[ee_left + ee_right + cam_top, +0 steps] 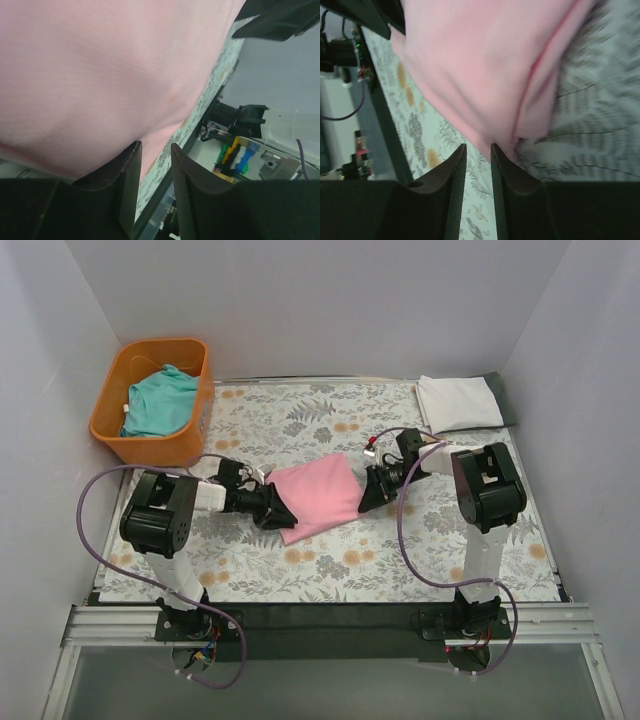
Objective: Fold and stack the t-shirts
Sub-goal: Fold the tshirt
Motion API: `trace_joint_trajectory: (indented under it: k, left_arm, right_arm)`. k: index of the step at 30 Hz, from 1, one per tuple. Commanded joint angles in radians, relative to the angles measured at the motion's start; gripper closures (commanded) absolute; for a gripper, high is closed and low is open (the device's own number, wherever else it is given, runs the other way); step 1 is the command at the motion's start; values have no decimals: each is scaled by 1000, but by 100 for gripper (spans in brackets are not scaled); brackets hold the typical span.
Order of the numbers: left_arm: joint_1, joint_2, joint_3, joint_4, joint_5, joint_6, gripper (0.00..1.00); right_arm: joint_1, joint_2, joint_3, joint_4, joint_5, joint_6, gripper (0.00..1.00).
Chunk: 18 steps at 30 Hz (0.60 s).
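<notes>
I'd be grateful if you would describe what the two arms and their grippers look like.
Both the left arm and the right arm have blocky black joint housings joined by white links. A purple cable loops from each base up to the wrist. The left gripper and the right gripper are matte black, each with two tapering fingers.

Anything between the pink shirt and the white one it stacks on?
No object. Only tablecloth shows between the pink shirt and the white shirt; the right gripper beside it sits on that side.
</notes>
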Motion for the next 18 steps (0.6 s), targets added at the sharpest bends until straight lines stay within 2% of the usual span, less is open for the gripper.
trace_joint_trajectory:
  k: [1,3,5,9,12,13,15,17,18]
  left_arm:
    - [14,-111,63,-71,-63,92,69]
    - [-7,-160,108,-124,-77,133,68]
    - [-45,-218,212,-181,-118,236,66]
    - [-171,-265,353,-275,-295,421,63]
    - [-295,-227,419,-286,-440,559,62]
    - [-326,-210,430,-286,-527,582,61]
    - [-407,-155,456,-280,-601,642,61]
    - [-467,-119,474,-274,-701,662,60]
    - [-485,-99,484,-263,-733,685,50]
  right_arm:
    - [-30,-18,138,-17,126,-75,71]
    - [-27,-68,209,-31,92,-66,69]
    - [-27,-131,235,-37,102,-45,63]
    - [-30,-257,209,-13,251,-20,58]
    - [-55,-308,163,12,325,24,52]
    - [-64,-312,157,15,328,32,52]
    - [-90,-319,163,24,383,46,52]
    - [-107,-338,187,30,494,52,52]
    - [-110,-345,201,32,533,51,51]
